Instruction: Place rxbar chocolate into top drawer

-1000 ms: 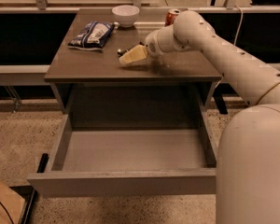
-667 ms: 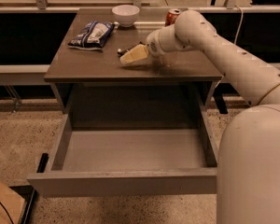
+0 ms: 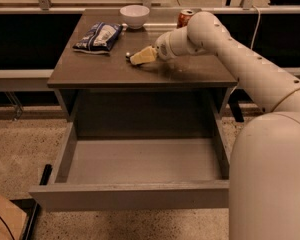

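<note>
The top drawer [image 3: 130, 196] is pulled wide open below the brown cabinet top [image 3: 105, 74], and its grey inside shows nothing in it. My gripper [image 3: 141, 57] is low over the middle of the cabinet top, pointing left, at the end of the white arm [image 3: 225, 39] that reaches in from the right. The rxbar chocolate does not show; I cannot tell whether it lies under or inside the gripper.
A blue-and-white crinkled bag [image 3: 98, 36] lies at the back left of the top. A white bowl [image 3: 134, 15] and a red can [image 3: 185, 18] stand along the back edge. My white base [image 3: 272, 184] fills the right foreground.
</note>
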You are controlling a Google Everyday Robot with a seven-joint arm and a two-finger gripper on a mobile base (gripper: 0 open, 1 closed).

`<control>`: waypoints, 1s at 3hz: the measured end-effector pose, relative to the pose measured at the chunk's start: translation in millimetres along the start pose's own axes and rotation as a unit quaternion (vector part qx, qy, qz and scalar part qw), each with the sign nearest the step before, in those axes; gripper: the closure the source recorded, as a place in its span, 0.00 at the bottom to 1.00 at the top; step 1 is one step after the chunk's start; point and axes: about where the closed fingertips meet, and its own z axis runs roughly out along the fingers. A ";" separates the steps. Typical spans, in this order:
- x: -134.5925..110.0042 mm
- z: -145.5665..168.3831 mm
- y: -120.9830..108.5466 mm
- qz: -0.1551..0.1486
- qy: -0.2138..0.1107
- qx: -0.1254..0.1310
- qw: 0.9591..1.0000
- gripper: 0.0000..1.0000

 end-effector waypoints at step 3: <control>-16.5 -21.6 24.9 -0.020 -0.012 0.002 1.000 0.95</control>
